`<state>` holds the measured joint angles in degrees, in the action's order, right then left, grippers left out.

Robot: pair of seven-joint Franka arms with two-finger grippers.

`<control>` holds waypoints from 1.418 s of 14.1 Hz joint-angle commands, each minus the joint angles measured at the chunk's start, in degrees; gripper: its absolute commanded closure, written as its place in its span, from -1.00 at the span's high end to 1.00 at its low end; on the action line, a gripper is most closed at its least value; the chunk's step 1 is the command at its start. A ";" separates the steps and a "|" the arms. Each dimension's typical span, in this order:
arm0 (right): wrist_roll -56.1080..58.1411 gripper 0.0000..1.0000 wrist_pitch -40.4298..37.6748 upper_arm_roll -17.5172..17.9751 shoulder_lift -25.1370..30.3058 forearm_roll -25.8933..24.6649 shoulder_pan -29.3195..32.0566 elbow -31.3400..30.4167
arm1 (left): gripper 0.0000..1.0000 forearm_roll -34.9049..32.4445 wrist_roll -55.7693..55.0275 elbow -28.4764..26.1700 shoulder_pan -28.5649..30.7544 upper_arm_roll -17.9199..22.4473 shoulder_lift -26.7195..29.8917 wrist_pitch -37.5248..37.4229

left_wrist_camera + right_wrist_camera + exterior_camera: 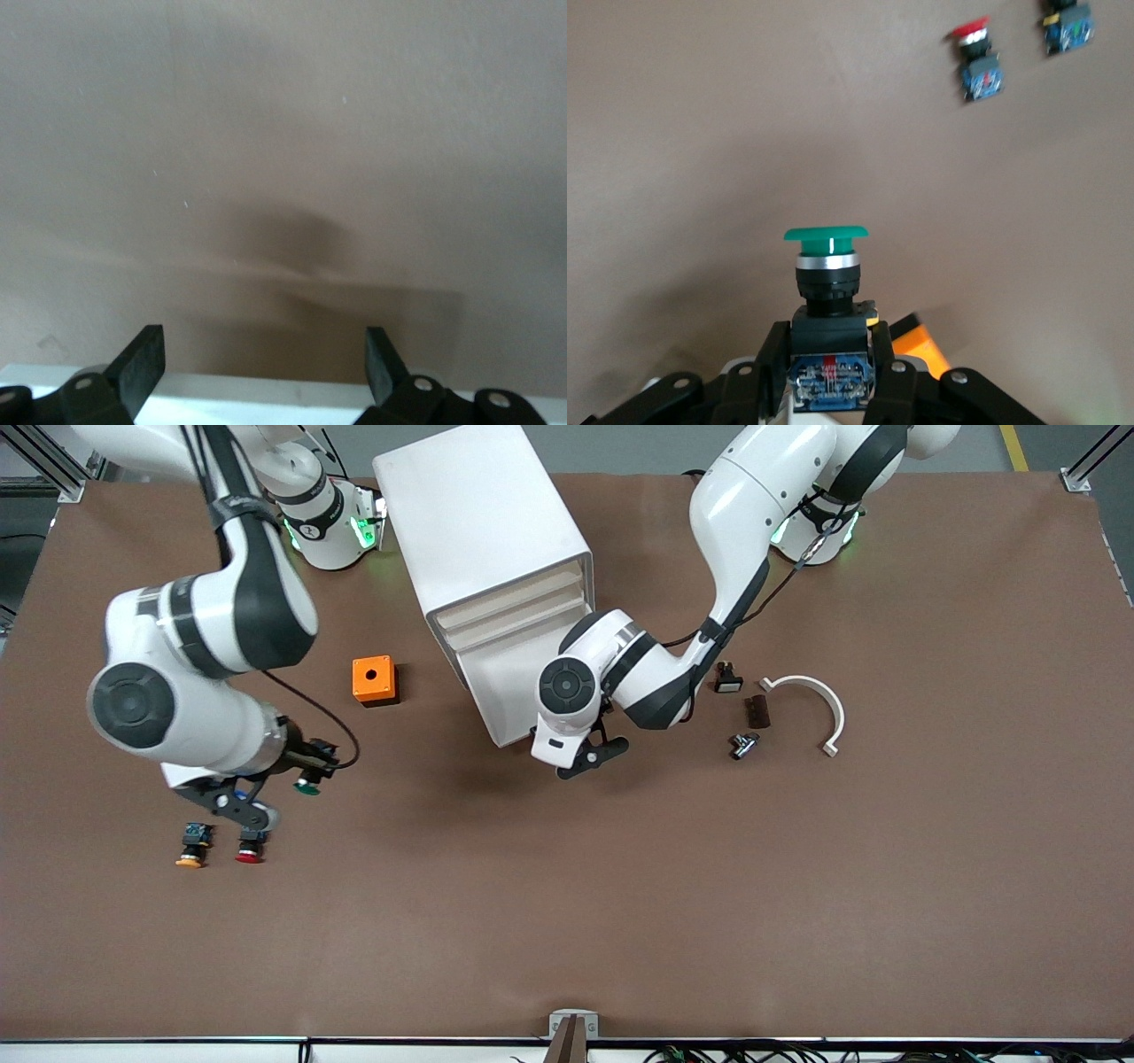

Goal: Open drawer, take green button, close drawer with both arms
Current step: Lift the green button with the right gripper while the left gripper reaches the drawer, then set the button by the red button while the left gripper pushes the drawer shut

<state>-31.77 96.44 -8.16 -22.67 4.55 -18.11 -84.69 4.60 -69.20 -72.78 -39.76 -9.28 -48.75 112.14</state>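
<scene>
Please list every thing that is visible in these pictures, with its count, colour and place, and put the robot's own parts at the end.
cabinet: 1, white, on table between the arm bases
orange box: 1, orange, beside cabinet toward right arm's end
green button: 1, green cap, in right gripper
orange button: 1, on table beside red button
red button: 1, on table under right gripper
curved bracket: 1, white, toward left arm's end
small parts: 3, dark, beside bracket
left gripper: open, in front of cabinet
right gripper: shut on green button
</scene>
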 commanded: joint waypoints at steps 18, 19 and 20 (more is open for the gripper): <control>22.54 -0.96 32.66 1.12 -9.75 5.12 11.61 -13.04 | 0.99 21.50 0.65 -1.58 -6.91 0.23 -0.03 0.19; 22.62 -0.96 33.54 1.12 -10.54 5.12 11.61 -13.04 | 0.99 22.38 0.65 -1.58 -7.17 0.23 -0.03 0.19; 22.63 -0.96 34.86 1.12 -11.25 5.12 11.52 -13.04 | 0.99 23.08 0.65 -1.66 -7.44 0.23 -0.11 0.19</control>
<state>-10.57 129.60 -8.04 -33.15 8.23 -7.59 -97.82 25.46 -69.20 -73.99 -46.54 -9.32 -49.04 112.13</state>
